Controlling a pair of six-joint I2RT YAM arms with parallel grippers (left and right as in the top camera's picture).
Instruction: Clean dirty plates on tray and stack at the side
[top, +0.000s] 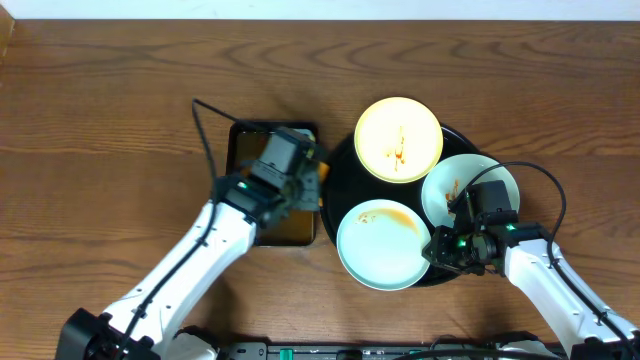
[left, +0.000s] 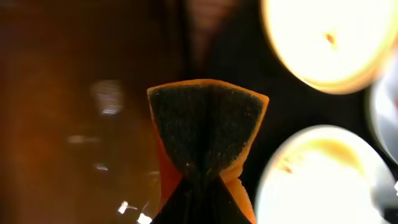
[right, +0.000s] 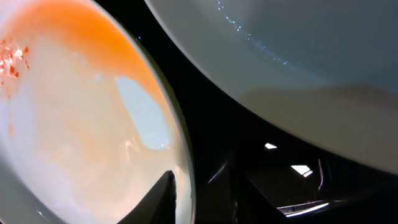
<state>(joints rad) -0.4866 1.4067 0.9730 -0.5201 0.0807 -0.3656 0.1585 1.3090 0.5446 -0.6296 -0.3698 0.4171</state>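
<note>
Three dirty plates lie on the round black tray (top: 340, 170): a pale yellow plate (top: 398, 138) at the back, a mint one (top: 455, 195) at the right, and a mint one (top: 383, 243) at the front with an orange-brown smear. My left gripper (top: 308, 168) hovers by the tray's left rim, shut on an orange sponge (left: 205, 130) with its dark scouring face outward. My right gripper (top: 437, 250) straddles the front plate's right rim (right: 186, 180), jaws apart, one finger (right: 158, 199) over the plate's inside.
A dark rectangular pan (top: 240, 150) sits left of the tray, mostly under my left arm. Bare wooden table (top: 100, 120) stretches to the left and behind. The right mint plate (right: 298, 56) lies close behind my right gripper.
</note>
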